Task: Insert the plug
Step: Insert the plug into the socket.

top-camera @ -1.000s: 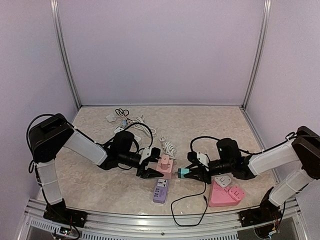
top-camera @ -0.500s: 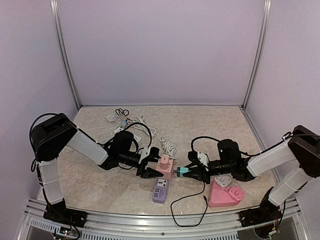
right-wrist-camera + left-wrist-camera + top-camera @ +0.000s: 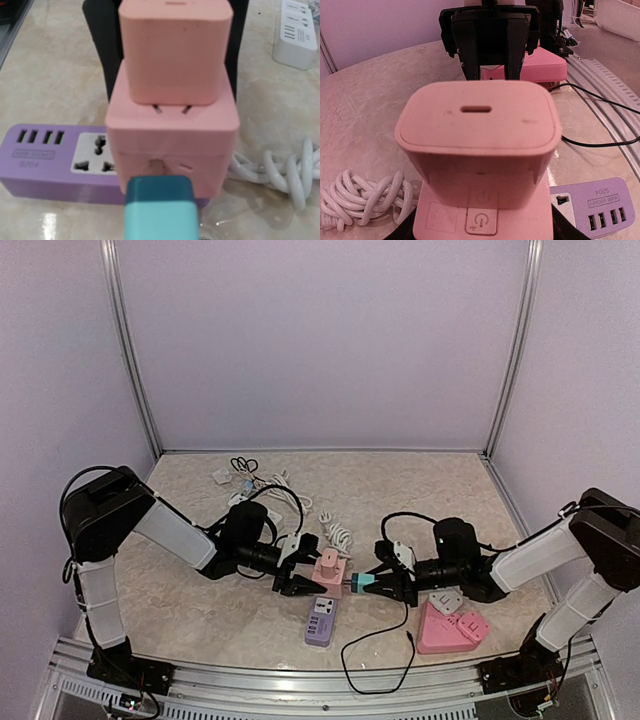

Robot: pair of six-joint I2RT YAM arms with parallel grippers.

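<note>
1. The teal plug [image 3: 363, 583] lies level, low over the worktop [image 3: 200, 615], near the middle of the front half. Its nose points at the right-hand side face of the pink cube socket [image 3: 328, 576].
2. In the right wrist view the teal plug [image 3: 161, 210] sits right at the opening in that face of the cube [image 3: 172, 145]. Its pins are hidden, so I cannot tell how deep it sits.
3. The right pincer [image 3: 380, 583] is pinching the plug by its rear end. The teal body sticks out ahead of the fingertips, in line with the arm.
4. The left pincer [image 3: 310, 565] reaches in from the opposite side and is closed against the cube's two flanks, one finger on each.
5. A pink charger [image 3: 477, 135] is plugged into the top of the cube.
6. A purple power strip [image 3: 321, 620] lies just in front of the cube, touching or almost touching it.
7. A coiled white cable [image 3: 280, 170] lies behind the cube.
8. A pink triangular socket block [image 3: 452, 626] rests near the right arm, and a black cable [image 3: 375, 655] loops beside it.
</note>
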